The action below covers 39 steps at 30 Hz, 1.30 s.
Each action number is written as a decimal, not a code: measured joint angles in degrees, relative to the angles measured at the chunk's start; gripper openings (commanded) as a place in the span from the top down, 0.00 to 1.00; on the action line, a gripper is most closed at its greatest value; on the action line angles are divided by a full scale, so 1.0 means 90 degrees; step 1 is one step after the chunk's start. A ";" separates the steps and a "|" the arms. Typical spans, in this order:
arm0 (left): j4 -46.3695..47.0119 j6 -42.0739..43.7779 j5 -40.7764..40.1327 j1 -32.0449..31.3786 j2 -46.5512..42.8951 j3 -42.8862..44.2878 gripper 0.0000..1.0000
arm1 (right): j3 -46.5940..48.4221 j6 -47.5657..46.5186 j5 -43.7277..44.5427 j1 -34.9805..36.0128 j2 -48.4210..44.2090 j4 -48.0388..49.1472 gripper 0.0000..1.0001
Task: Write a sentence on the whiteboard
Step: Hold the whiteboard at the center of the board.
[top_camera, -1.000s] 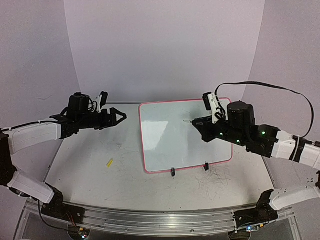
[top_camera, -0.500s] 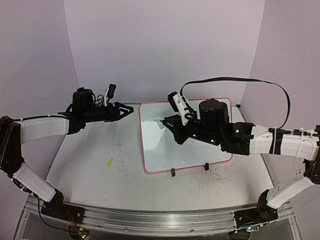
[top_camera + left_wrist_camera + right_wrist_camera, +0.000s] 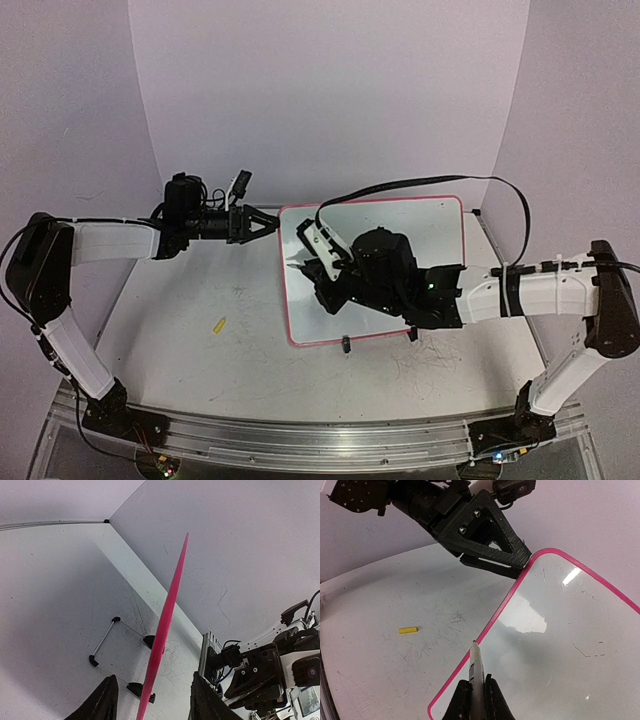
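Both arms have white link shells and black joint housings: left arm [image 3: 110, 240], right arm [image 3: 540, 290].

Left gripper [image 3: 268, 222] is matte black. Its fingers are triangular open frames, with two silver screw heads [image 3: 477, 513] on the side plate.

Right gripper [image 3: 477, 700] has narrow black fingers.

A thin black cable [image 3: 420, 182] arcs above the right arm. Green LEDs [image 3: 430, 285] are lit on its black wrist housing.
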 measured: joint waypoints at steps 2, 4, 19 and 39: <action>0.0005 0.0009 0.0069 -0.0021 0.0009 0.0009 0.56 | 0.0002 -0.0002 0.0117 0.0000 0.0000 0.0130 1.00; 0.0014 0.0022 0.0114 -0.0044 0.0032 0.0032 0.58 | 0.0015 -0.0007 0.0224 0.0000 0.0015 0.0252 1.00; 0.0109 0.0160 0.0465 -0.0104 0.0357 0.0180 0.68 | 0.0182 -0.0160 0.0627 0.0000 0.0394 0.0573 1.00; 0.0126 0.0340 0.0588 -0.0175 0.0437 0.0177 0.76 | 0.0182 -0.0163 0.0864 0.0000 0.0825 0.1042 1.00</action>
